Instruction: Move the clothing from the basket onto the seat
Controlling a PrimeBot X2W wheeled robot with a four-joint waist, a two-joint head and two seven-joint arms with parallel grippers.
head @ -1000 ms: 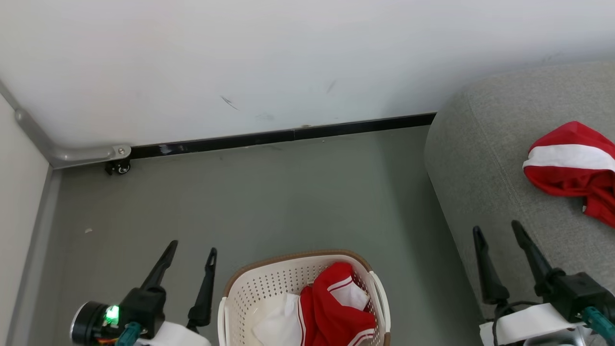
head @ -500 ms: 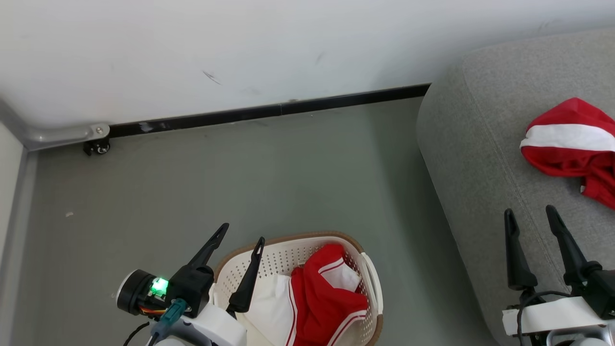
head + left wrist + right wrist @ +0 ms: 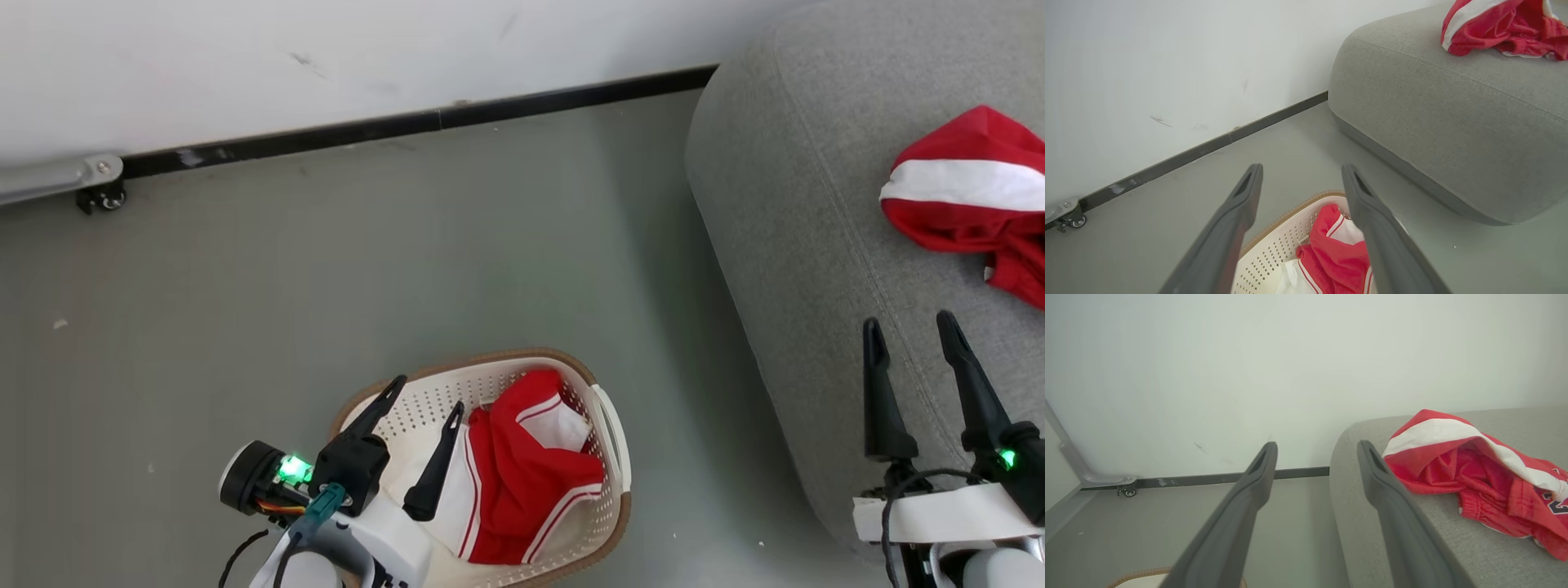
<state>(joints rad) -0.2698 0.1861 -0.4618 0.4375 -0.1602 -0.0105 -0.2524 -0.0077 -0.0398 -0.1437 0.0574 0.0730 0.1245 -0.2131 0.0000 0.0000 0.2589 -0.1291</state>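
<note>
The cream basket (image 3: 608, 433) with a brown rim sits on the floor at lower centre and holds a red and white garment (image 3: 522, 482). My left gripper (image 3: 426, 394) hangs open over the basket's left half, above the garment and holding nothing. In the left wrist view its dark fingers (image 3: 1372, 220) frame the basket (image 3: 1274, 253) and garment (image 3: 1339, 249). A second red and white garment (image 3: 971, 196) lies on the grey seat (image 3: 784, 212) at right. My right gripper (image 3: 908, 325) stands open and empty over the seat's front edge, short of that garment (image 3: 1470, 465).
A white wall (image 3: 245, 65) with a black skirting strip (image 3: 408, 122) runs across the back. A metal bracket with a small caster (image 3: 90, 192) sits at the far left. Grey floor (image 3: 326, 269) lies between basket, wall and seat.
The head camera has tilted down and shifted, so wall and seat slid up the picture. My left gripper has moved right from beside the basket to over it. Both grippers stayed open.
</note>
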